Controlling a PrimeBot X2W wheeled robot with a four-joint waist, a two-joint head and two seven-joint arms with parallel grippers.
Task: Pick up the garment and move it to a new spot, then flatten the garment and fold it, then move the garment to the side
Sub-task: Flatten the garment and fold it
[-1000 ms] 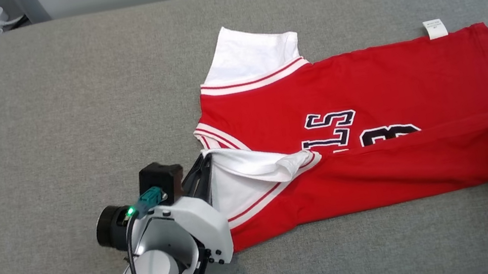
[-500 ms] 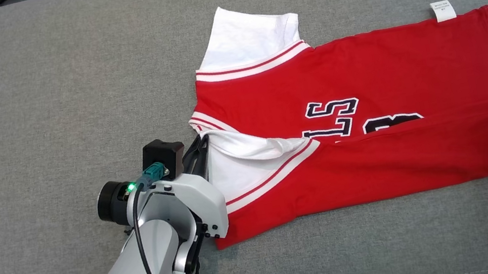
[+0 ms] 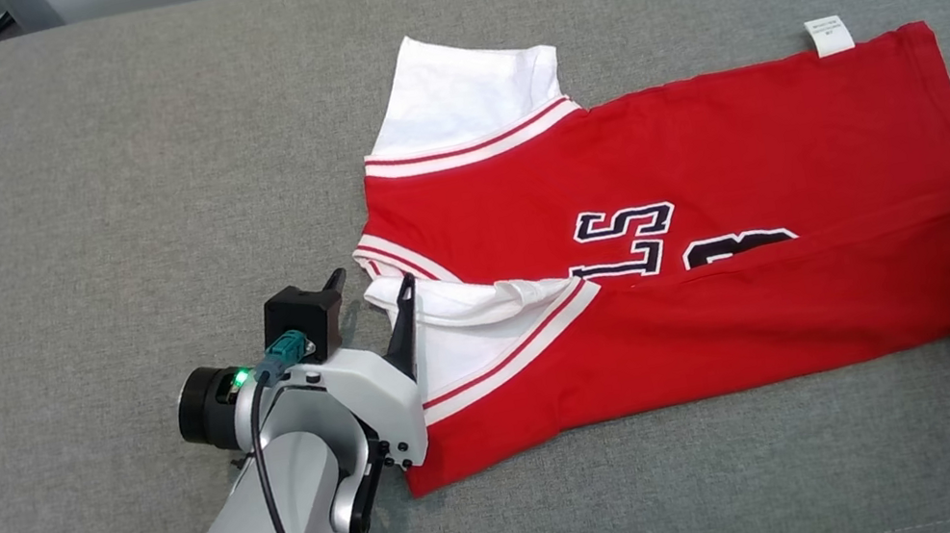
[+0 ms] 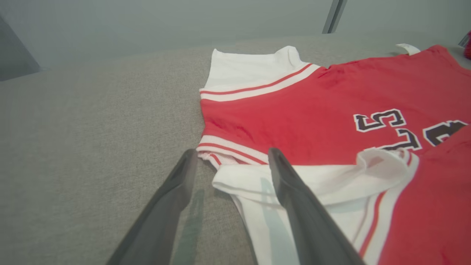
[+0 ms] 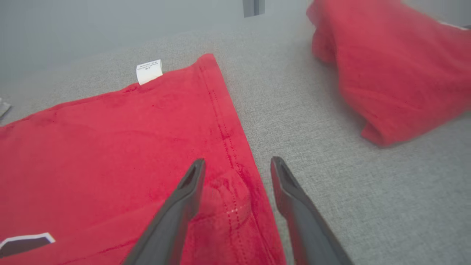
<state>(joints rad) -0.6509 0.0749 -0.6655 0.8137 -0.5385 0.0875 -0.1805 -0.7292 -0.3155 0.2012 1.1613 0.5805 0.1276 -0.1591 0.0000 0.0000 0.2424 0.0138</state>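
Red jersey [image 3: 710, 157], white sleeves, dark lettering; flat on grey cushion [image 3: 79, 180], near long edge folded over.

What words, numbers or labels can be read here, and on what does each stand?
"LS": sideways on the red jersey; the rest is hidden under a fold.
Unreadable: the black numeral beside it, half covered.
Unreadable: the white tag on the jersey's far edge, print too small.

Partly covered black letters "LS" on the red garment [image 3: 754, 129]
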